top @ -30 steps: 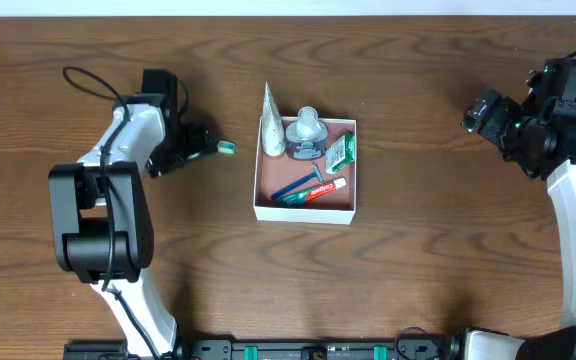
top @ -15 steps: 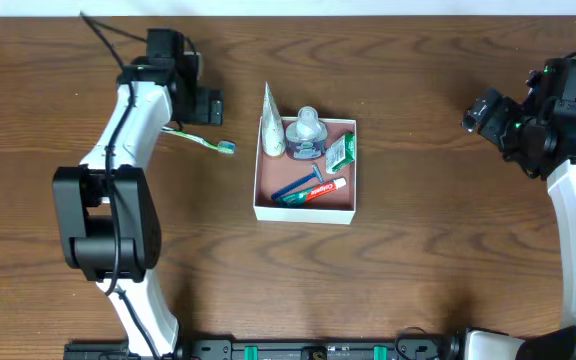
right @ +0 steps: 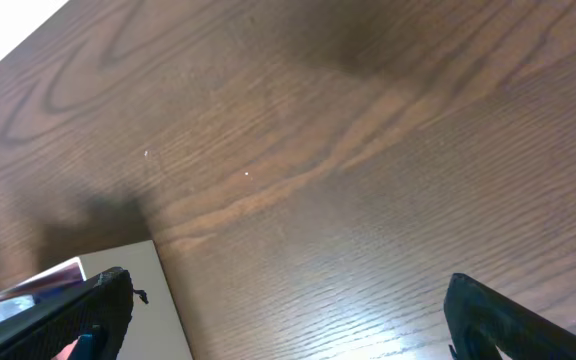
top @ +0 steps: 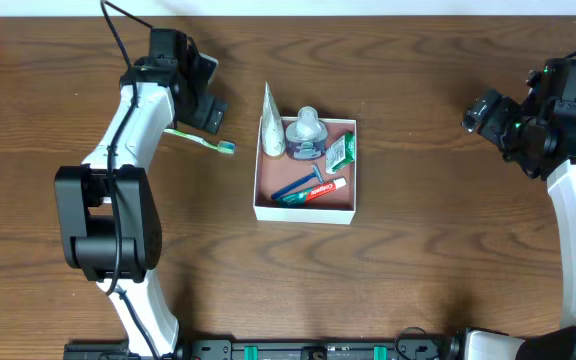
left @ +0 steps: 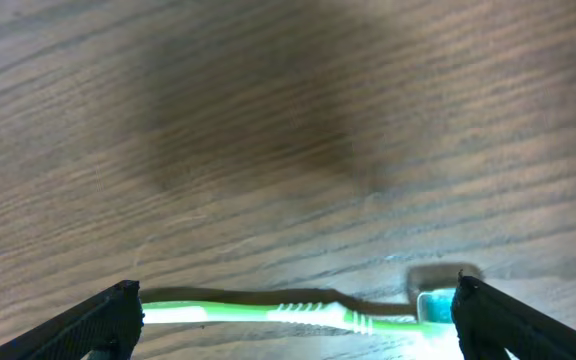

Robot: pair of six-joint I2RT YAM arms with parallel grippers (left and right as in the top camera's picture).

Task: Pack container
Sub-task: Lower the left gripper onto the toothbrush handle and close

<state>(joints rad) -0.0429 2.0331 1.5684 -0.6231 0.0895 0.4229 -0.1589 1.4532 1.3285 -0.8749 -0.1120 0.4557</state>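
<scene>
The container sits near the middle of the tabletop, square to its edges, its pink floor partly covered. Nearest inside, a toothpaste lies slanted along the near wall. A blue razor lies just beyond it at much the same slant. Farther in, a green packet rests against the right wall. To its left a clear bottle fills the far middle. A white tube stands in the far left corner, its pointed tip rising past the far wall.

Left of the container and apart from it, a green toothbrush lies flat on the wood. Its bluish head points toward the container and its handle runs left under the left arm.

Well to the right, the right hand hangs over bare wood, released, with nothing between its fingers; its wrist view shows a white edge low on the left.

The left hand is just beyond the toothbrush, released and spread wide, grasping nothing. In the left wrist view the toothbrush runs across between the two dark fingertips. Whether they touch it cannot be told.
</scene>
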